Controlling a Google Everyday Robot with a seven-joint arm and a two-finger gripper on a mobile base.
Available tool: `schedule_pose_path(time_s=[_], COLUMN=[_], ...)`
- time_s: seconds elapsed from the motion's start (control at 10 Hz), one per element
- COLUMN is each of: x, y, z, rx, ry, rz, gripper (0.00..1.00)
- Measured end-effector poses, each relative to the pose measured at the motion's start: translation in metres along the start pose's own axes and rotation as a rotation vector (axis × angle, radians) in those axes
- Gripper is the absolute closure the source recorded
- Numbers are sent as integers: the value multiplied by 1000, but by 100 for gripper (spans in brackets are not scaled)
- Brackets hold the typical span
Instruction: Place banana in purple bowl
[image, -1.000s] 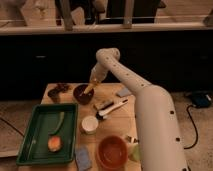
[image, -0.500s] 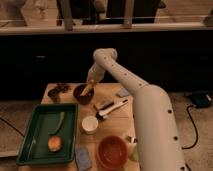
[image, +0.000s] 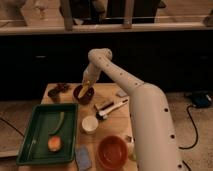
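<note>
Gripper | clamped on banana | position: just over purple bowl, banana's lower end at the rim | change from half a second ago: arm slightly left.

Two bowls: one purple bowl and one orange bowl. One banana, one white cup, one green tray. One gripper, just above the purple bowl.

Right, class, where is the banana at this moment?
In the camera view, the banana is at the tip of the hand, over the purple bowl near the table's far edge, beyond the green tray.
</note>
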Motion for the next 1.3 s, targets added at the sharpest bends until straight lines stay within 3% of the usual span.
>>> schedule_pose_path(time_s=[0.2, 0.9, 1.3], x=[-1, -2, -1], y=[-1, 1, 3], z=[1, 3, 1], rx=[-2, -12, -21], ry=[-12, -22, -24], rz=[-6, -10, -19], gripper=[91, 24, 20])
